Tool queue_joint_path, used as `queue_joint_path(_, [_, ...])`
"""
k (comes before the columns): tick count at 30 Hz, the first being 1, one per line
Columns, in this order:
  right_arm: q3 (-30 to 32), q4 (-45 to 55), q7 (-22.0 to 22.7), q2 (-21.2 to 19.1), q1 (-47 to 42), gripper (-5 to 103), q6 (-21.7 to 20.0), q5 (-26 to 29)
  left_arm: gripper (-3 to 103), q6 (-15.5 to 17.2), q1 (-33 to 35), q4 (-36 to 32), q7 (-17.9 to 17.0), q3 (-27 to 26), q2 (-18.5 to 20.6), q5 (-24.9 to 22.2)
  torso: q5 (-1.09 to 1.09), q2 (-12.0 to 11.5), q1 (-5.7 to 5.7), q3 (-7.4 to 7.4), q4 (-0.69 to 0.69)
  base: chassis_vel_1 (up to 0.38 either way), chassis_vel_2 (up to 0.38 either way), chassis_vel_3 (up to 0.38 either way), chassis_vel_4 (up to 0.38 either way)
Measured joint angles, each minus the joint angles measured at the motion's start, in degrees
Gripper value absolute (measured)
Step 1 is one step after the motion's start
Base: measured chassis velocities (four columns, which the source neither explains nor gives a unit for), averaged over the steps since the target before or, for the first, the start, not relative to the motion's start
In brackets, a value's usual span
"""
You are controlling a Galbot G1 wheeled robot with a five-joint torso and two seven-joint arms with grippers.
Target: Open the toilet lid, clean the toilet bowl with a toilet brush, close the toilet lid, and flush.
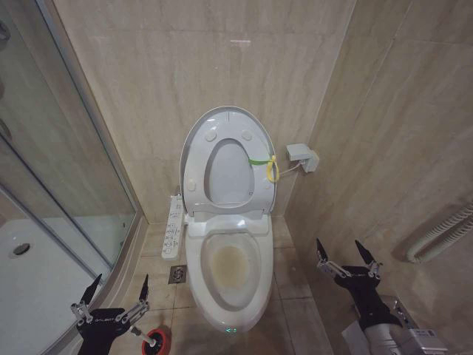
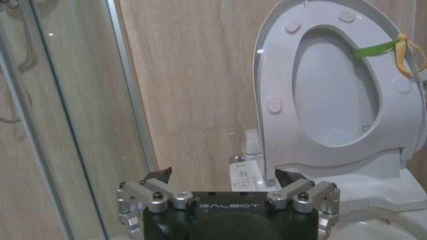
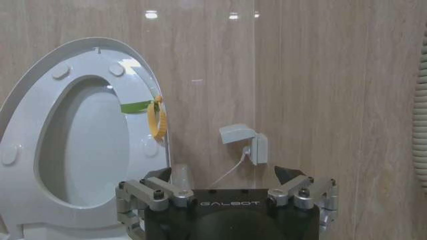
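1. Head view: the toilet lid stands raised against the wall with the seat up inside it, and the stained toilet bowl lies exposed, well ahead of and between both sets of jaws. The left gripper hovers with jaws spread and empty; the toilet brush sits in its red holder just beside and below those jaws. The right gripper hangs beside the bowl, jaws likewise spread and empty.
2. Left wrist view: the glass shower door stands close alongside the left jaws. Risk: a wide swing toward the brush could strike the glass, or a shallow grip on the thin handle could tip the holder.
3. Right wrist view: ahead of the right jaws are a wall socket with cable and a yellow-green strap on the seat edge. Risk: snagging the strap could pull the lid down.
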Motion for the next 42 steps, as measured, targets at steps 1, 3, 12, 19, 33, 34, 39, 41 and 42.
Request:
queue_joint_path(1, [0.0,0.0,0.0,0.0,0.0,100,0.0,0.0,100,0.0,0.0,0.0,0.0,0.0,0.0,0.0,0.0,0.0,0.0,0.0,0.0,0.0,0.0,0.0,0.0])
queue_joint_path(3, [0.0,0.0,0.0,0.0,0.0,100,0.0,0.0,100,0.0,0.0,0.0,0.0,0.0,0.0,0.0,0.0,0.0,0.0,0.0,0.0,0.0,0.0,0.0,0.0])
queue_joint_path(12, [0.0,0.0,0.0,0.0,0.0,100,0.0,0.0,100,0.0,0.0,0.0,0.0,0.0,0.0,0.0,0.0,0.0,0.0,0.0,0.0,0.0,0.0,0.0,0.0])
queue_joint_path(19, [0.0,0.0,0.0,0.0,0.0,100,0.0,0.0,100,0.0,0.0,0.0,0.0,0.0,0.0,0.0,0.0,0.0,0.0,0.0,0.0,0.0,0.0,0.0,0.0])
queue_joint_path(33, [0.0,0.0,0.0,0.0,0.0,100,0.0,0.0,100,0.0,0.0,0.0,0.0,0.0,0.0,0.0,0.0,0.0,0.0,0.0,0.0,0.0,0.0,0.0,0.0])
queue_joint_path(34, [0.0,0.0,0.0,0.0,0.0,100,0.0,0.0,100,0.0,0.0,0.0,0.0,0.0,0.0,0.0,0.0,0.0,0.0,0.0,0.0,0.0,0.0,0.0,0.0])
queue_joint_path(39, [-0.4,-1.3,0.0,-0.7,1.5,100,-0.1,0.1,100,0.0,0.0,0.0,0.0,0.0,0.0,0.0,-0.02,0.0,0.0,0.0,-0.03,0.0,0.0,0.0,0.0])
queue_joint_path(41, [-1.5,-5.3,0.0,-2.5,5.4,100,-0.7,0.9,100,0.0,0.0,0.0,0.0,0.0,0.0,0.0,0.01,0.0,0.0,0.0,0.01,0.0,0.0,0.0,0.0])
queue_joint_path(42, [-1.5,-5.3,0.0,-2.5,5.4,100,-0.7,0.9,100,0.0,0.0,0.0,0.0,0.0,0.0,0.0,0.01,0.0,0.0,0.0,0.01,0.0,0.0,0.0,0.0])
